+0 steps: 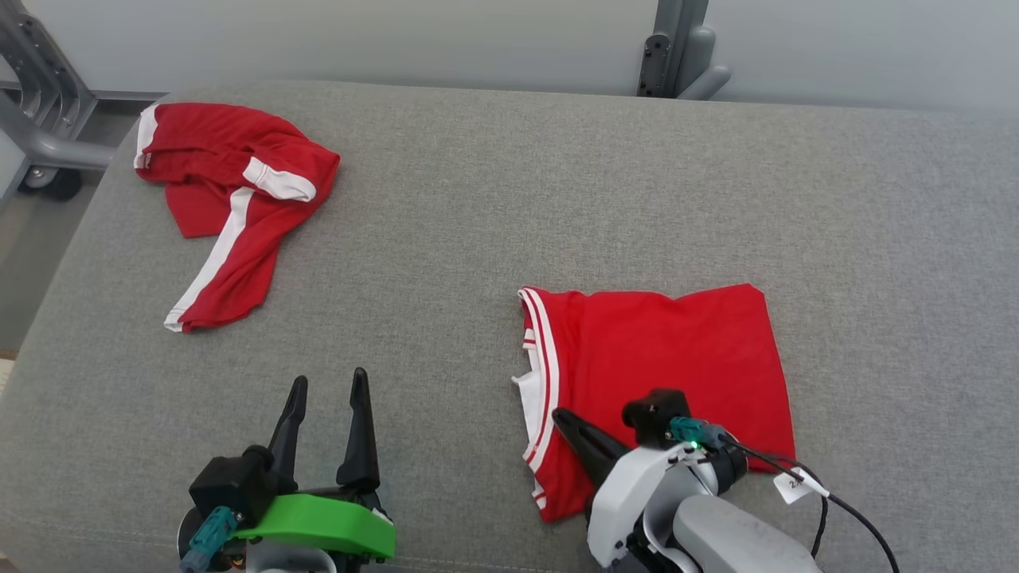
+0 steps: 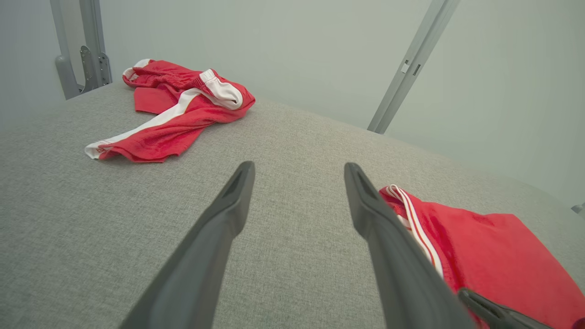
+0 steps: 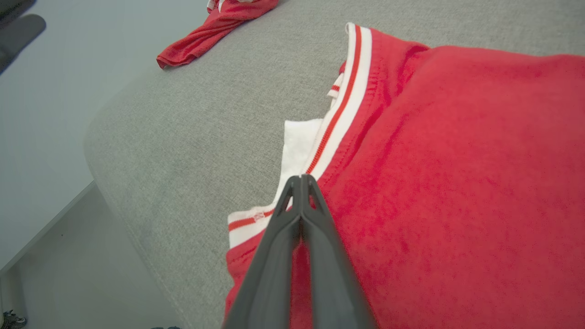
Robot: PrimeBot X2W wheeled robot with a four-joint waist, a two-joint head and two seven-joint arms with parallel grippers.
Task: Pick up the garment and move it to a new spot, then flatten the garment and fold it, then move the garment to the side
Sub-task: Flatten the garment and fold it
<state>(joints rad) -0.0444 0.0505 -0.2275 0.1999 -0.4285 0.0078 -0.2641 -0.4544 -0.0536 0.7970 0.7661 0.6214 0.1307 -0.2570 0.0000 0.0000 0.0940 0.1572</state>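
Observation:
The garment (image 1: 669,358), red with white-and-red striped trim, lies folded into a rough rectangle right of centre on the grey padded surface (image 1: 557,199). My right gripper (image 1: 561,418) is shut, its fingers pressed together over the garment's near left edge. In the right wrist view the right gripper (image 3: 300,179) ends right at the striped hem of the garment (image 3: 457,160); whether any cloth is pinched is not visible. My left gripper (image 1: 329,380) stands open over bare surface to the left of the garment. From the left wrist, the left gripper (image 2: 299,169) holds nothing and the garment (image 2: 502,256) lies to its right.
A second red garment (image 1: 231,191) with white stripes lies crumpled at the far left corner. Grey metal frame parts (image 1: 677,48) stand behind the surface, and more (image 1: 40,119) at its left end. A white tag (image 1: 796,485) and black cable (image 1: 860,509) hang by my right wrist.

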